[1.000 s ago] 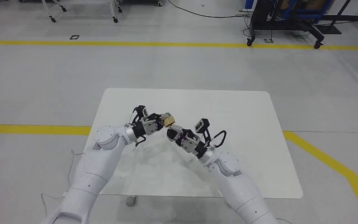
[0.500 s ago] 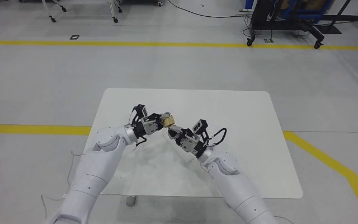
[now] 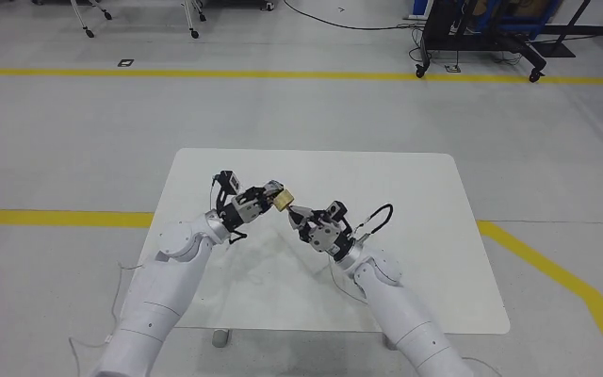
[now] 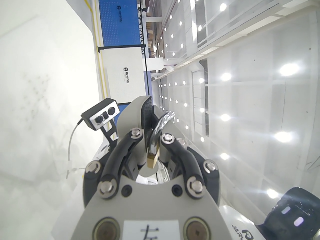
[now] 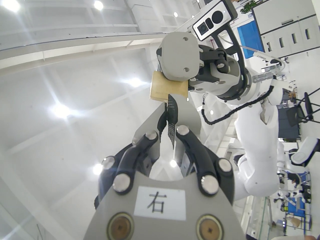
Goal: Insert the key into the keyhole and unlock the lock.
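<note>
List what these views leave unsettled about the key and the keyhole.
Key: right wrist view, pinched out of sight between the right gripper's shut fingers; top view, too small.
Keyhole: right wrist view, those fingertips cover the padlock's near edge, so whether the key is in cannot be told.
Shackle: left wrist view, glare and the left gripper hide whether it is latched.

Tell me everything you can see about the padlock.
The padlock has a squarish, brass-coloured body and a silvery metal shackle. It is clamped between the fingers of the left gripper, which holds it in the air above the white table. The tips of the right gripper appear to meet one edge of its body.
</note>
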{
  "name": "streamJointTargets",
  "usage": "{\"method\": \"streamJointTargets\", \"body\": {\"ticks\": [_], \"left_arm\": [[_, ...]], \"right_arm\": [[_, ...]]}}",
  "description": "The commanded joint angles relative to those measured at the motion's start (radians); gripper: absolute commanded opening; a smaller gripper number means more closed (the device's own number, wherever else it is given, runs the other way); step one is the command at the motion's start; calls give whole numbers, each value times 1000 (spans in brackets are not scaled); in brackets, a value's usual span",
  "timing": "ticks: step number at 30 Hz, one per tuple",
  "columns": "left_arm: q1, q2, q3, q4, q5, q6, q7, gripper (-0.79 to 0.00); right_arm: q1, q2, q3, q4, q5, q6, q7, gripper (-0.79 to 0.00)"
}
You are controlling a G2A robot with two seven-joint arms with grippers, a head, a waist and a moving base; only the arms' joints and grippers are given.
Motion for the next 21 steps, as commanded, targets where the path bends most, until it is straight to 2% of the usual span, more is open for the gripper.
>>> {"method": "streamJointTargets", "body": {"ticks": [1, 4, 8, 14, 17, 21], "left_arm": [[3, 1, 3, -9, 45, -5, 38, -785], [11, 3, 20, -32, 155, -3, 106, -785], [17, 3, 70, -73, 331, 46, 165, -785], [-11, 1, 189, -111, 627, 233, 148, -785], [-34, -7, 232, -99, 680, 302, 146, -785], [-61, -21, 264, -69, 685, 334, 162, -785]], "right_arm": [[-12, 5, 9, -19, -41, -37, -5, 0], [-53, 21, 57, -81, -95, -95, 1, 0], [-148, 45, 165, -223, -175, -205, -66, 0], [-305, 68, 279, -466, -342, -292, -229, 0], [-317, 69, 283, -486, -356, -291, -240, 0], [-317, 69, 283, -486, -356, -291, -240, 0]]}}
